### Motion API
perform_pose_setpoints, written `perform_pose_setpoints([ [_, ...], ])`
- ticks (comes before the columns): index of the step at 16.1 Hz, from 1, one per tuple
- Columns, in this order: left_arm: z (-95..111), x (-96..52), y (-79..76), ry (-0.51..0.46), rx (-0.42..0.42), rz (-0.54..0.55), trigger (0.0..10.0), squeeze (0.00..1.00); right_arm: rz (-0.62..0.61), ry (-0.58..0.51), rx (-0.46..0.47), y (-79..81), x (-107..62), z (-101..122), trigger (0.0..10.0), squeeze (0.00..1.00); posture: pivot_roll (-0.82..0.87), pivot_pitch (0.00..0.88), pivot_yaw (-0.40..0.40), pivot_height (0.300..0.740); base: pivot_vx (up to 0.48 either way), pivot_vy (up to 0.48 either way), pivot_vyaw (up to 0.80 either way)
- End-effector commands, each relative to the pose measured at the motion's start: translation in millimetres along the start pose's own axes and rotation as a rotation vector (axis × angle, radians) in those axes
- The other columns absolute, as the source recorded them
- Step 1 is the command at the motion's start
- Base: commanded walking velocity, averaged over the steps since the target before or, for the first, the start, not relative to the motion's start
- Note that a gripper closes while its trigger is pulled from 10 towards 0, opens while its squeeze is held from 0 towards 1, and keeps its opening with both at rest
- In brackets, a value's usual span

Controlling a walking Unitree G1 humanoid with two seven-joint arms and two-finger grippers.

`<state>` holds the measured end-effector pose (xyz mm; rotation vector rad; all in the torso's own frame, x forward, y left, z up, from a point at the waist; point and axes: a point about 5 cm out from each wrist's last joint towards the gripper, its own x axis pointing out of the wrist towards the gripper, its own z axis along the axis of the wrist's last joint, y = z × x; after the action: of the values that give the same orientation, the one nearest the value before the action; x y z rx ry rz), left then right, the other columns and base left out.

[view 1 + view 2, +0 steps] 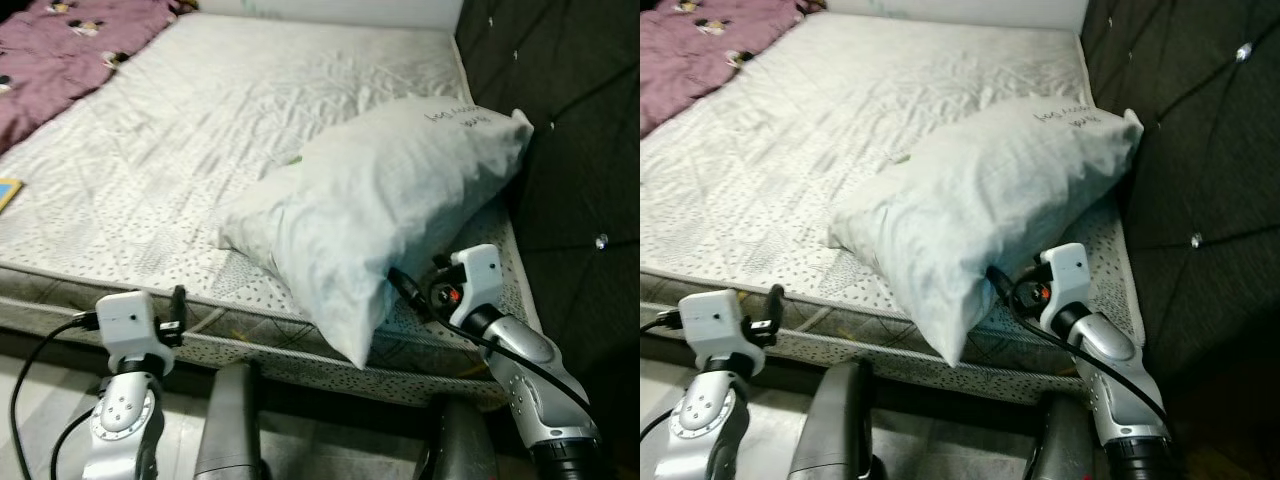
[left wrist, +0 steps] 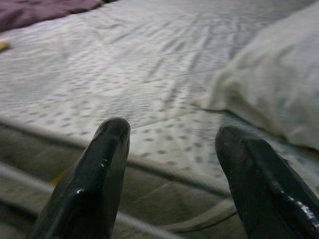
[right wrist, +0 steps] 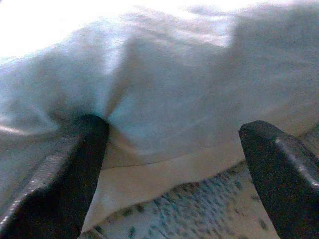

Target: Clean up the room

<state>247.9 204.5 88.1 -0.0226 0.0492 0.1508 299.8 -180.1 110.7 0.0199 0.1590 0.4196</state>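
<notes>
A pale grey pillow (image 1: 385,205) lies tilted on the mattress (image 1: 170,150), its lower corner hanging over the near edge of the bed. My right gripper (image 1: 405,285) is at the pillow's underside near that corner. In the right wrist view it (image 3: 174,134) is open, with one finger (image 3: 75,164) pressed into the pillow fabric (image 3: 174,89) and the other finger (image 3: 281,169) apart over the mattress. My left gripper (image 1: 178,305) hovers at the mattress's near edge, left of the pillow, and is open (image 2: 172,134) with nothing between its fingers.
A purple blanket (image 1: 70,50) is bunched at the bed's far left corner. A small yellow object (image 1: 6,190) lies at the mattress's left edge. A dark tufted headboard (image 1: 580,120) runs along the right side of the bed.
</notes>
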Motion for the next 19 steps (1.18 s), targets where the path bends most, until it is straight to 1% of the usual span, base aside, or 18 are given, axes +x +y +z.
perform_pose_setpoints([
  [1, 2.1, 3.1, -1.0, -0.01, 0.015, -0.01, 10.0, 0.0, -0.042, -0.016, -0.01, -11.2, -2.9, 8.1, 10.0, 0.0, -0.01, 0.046, -0.008, 0.484, 0.0, 0.0, 0.0],
  [3, 5.2, 4.7, -1.6, -0.026, 0.03, -0.019, 10.0, 0.0, -0.054, -0.024, -0.008, -17.8, -7.3, 13.0, 10.0, 0.0, -0.01, 0.042, -0.003, 0.484, 0.0, 0.0, 0.0],
  [6, 5.6, 7.7, -0.9, -0.026, 0.037, -0.021, 10.0, 0.0, -0.068, -0.015, 0.011, -36.9, -26.5, 20.5, 10.0, 0.0, -0.03, 0.037, 0.013, 0.484, 0.0, 0.0, 0.0],
  [7, 5.1, 8.7, -1.2, -0.024, 0.039, -0.025, 10.0, 0.0, -0.043, 0.002, 0.013, -40.7, -31.8, 23.3, 10.0, 0.0, -0.04, 0.036, 0.017, 0.484, 0.0, 0.0, 0.0],
  [8, 4.9, 11.3, -2.0, -0.019, 0.044, -0.033, 10.0, 0.0, 0.013, 0.038, 0.027, -42.9, -37.3, 27.5, 10.0, 0.0, -0.05, 0.035, 0.025, 0.484, 0.0, 0.0, 0.0],
  [9, 4.6, 13.2, -2.8, -0.015, 0.047, -0.041, 10.0, 0.0, 0.076, 0.082, 0.048, -41.4, -40.9, 29.1, 10.0, 0.0, -0.05, 0.035, 0.027, 0.484, 0.0, 0.0, 0.0],
  [10, 4.4, 14.7, -3.4, -0.012, 0.048, -0.047, 10.0, 0.0, 0.114, 0.103, 0.038, -40.1, -43.1, 30.7, 10.0, 0.0, -0.05, 0.033, 0.03, 0.484, 0.0, 0.0, 0.0],
  [12, 4.3, 18.4, -4.5, -0.005, 0.049, -0.057, 10.0, 0.0, 0.241, 0.164, 0.051, -31.0, -50.1, 33.1, 10.0, 0.0, -0.06, 0.031, 0.032, 0.484, 0.0, 0.0, 0.0],
  [14, 4.5, 21.7, -4.3, -0.004, 0.047, -0.059, 10.0, 0.0, 0.368, 0.217, 0.114, -18.9, -58.8, 32.8, 10.0, 0.0, -0.05, 0.026, 0.031, 0.484, 0.0, 0.0, 0.0],
  [15, 4.3, 22.3, -4.4, -0.003, 0.046, -0.06, 10.0, 0.0, 0.415, 0.229, 0.143, -13.0, -61.2, 33.0, 10.0, 0.0, -0.05, 0.025, 0.031, 0.484, 0.0, 0.0, 0.0],
  [17, 1.8, 21.2, -5.7, 0.005, 0.04, -0.069, 10.0, 0.0, 0.522, 0.231, 0.225, 5.0, -64.6, 33.9, 10.0, 0.0, -0.05, 0.023, 0.032, 0.484, 0.0, 0.0, 0.0],
  [19, 1.7, 21.6, -7.6, 0.006, 0.038, -0.077, 10.0, 0.0, 0.489, 0.197, 0.276, 12.2, -56.9, 33.0, 10.0, 0.0, -0.05, 0.02, 0.031, 0.484, 0.0, 0.0, 0.0],
])
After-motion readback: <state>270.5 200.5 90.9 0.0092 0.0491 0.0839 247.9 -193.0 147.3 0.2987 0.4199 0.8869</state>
